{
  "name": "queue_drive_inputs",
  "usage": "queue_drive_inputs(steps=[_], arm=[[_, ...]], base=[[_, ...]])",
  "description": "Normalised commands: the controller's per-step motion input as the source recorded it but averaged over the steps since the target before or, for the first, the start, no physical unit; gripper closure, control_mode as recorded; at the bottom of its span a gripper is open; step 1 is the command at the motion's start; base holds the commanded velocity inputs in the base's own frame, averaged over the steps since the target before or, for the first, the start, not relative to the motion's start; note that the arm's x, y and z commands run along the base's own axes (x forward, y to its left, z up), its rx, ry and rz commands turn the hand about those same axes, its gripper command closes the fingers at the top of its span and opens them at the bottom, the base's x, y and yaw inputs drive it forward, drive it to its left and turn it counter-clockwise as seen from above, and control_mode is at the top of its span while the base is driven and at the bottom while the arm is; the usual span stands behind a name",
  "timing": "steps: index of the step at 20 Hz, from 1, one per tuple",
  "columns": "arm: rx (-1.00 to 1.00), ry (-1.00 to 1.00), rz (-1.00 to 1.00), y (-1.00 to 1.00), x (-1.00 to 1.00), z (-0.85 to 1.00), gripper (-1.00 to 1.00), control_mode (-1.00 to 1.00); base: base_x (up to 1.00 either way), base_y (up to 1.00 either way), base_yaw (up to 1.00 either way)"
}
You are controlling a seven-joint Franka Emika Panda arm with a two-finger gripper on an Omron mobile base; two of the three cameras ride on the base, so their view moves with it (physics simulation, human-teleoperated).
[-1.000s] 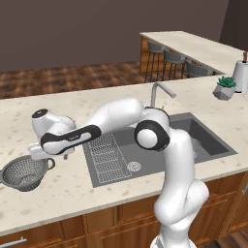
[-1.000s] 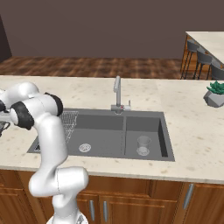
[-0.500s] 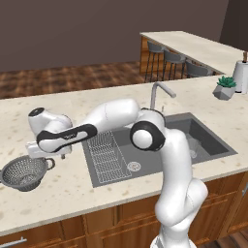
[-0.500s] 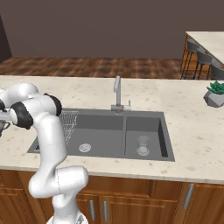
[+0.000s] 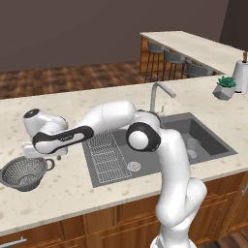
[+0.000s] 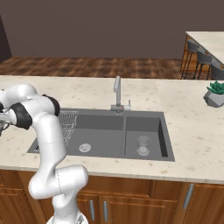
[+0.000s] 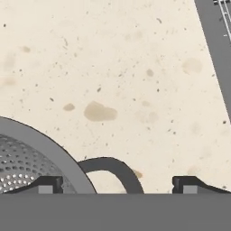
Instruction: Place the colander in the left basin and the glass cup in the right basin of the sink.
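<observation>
The round grey metal mesh colander (image 5: 25,171) is seen on the speckled beige stone table (image 5: 72,189), well left of the dark grey double-basin sink (image 5: 160,145). The white arm's pincer (image 7: 117,184) is held just above the colander's right loop handle (image 7: 110,169), with its two dark fingertips (image 7: 45,184) spread wide; the handle and part of the rim lie between them in the hand view. Nothing is pinched. Contact with the colander cannot be told. The small clear glass cup (image 6: 143,145) is seen upright in the narrower right basin (image 6: 146,131), near the round drain. The wider left basin (image 6: 94,133) is occupied by a wire rack (image 5: 107,151) and a round steel drain (image 6: 85,147). A curved steel faucet (image 6: 117,94) is placed behind the centre divider. A small potted green plant (image 6: 215,94) is set on the table far to the right.
</observation>
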Motion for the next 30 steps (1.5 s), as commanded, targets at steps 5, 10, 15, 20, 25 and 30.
queue_drive_inputs(steps=[5, 10, 15, 20, 25, 30], arm=[[0.00, -0.06, -0.01, 0.04, 0.00, -0.03, -1.00, -1.00], [0.00, -0.08, 0.00, 0.03, 0.00, -0.05, -1.00, -1.00], [0.03, 0.00, -0.01, 0.08, -0.07, 0.00, -1.00, -1.00], [0.12, 0.00, -0.04, 0.01, -0.25, 0.05, -1.00, -1.00], [0.17, 0.06, -0.04, -0.37, -0.28, 0.09, -1.00, -1.00], [0.21, -0.05, 0.00, -0.95, -0.19, -0.08, -1.00, -1.00]], base=[[0.00, 0.00, 0.00], [0.00, 0.00, 0.00], [0.00, 0.00, 0.00], [0.00, 0.00, 0.00], [0.00, 0.00, 0.00], [0.00, 0.00, 0.00]])
